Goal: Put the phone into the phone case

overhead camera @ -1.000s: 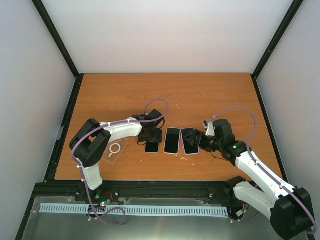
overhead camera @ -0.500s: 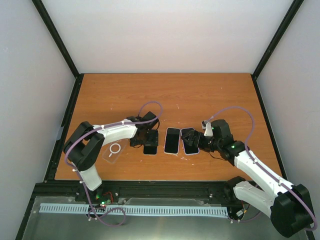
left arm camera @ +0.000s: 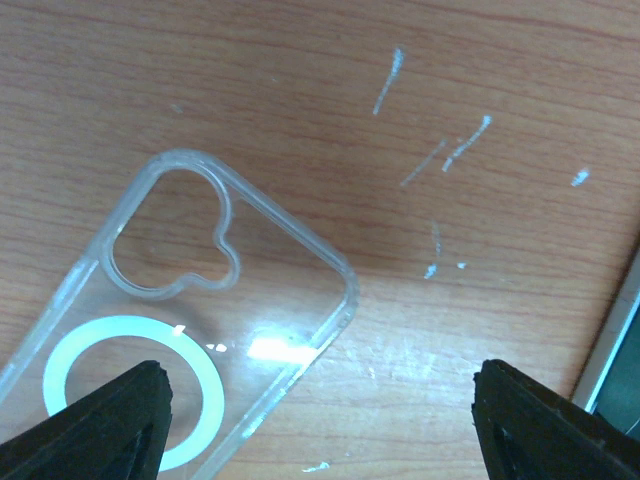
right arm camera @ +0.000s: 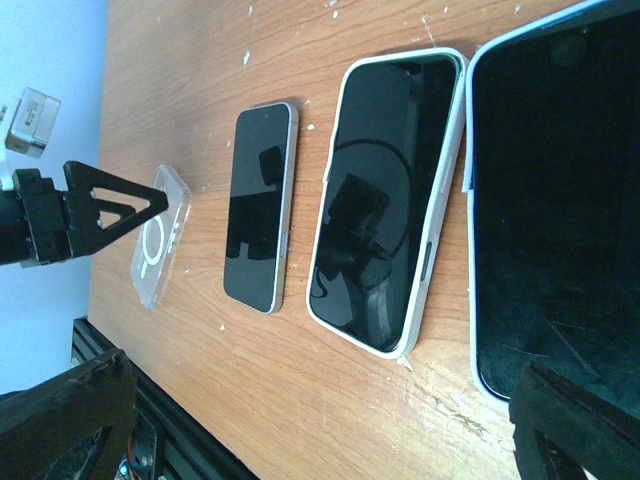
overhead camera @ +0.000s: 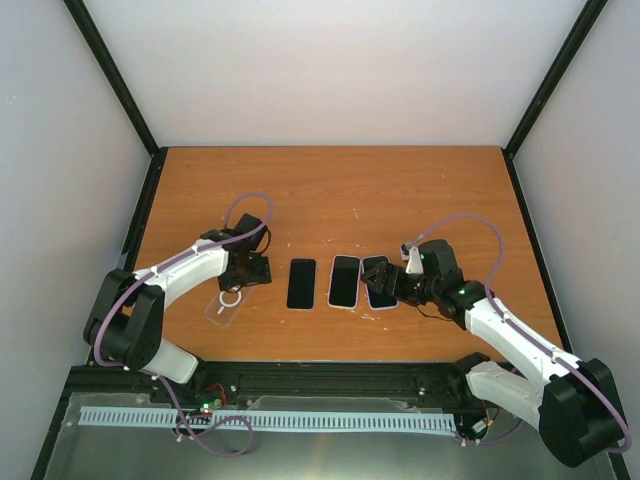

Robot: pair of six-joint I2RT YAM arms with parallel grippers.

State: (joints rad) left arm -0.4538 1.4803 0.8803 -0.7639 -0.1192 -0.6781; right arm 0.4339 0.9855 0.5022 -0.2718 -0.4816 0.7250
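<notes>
Top external view showed the phone lying flat on the counter, apart from the case to its left. The left hand hung released above the case, holding nothing; the right hand was spread wide over another phone.

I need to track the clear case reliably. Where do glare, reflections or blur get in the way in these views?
Left wrist view: a white glare spot sits on the clear phone case, whose edges are sharp. Right wrist view: the middle phone has a dark screen mirroring a ring-shaped reflection. Top view: even lighting, but the case is faint against the wooden table.
</notes>
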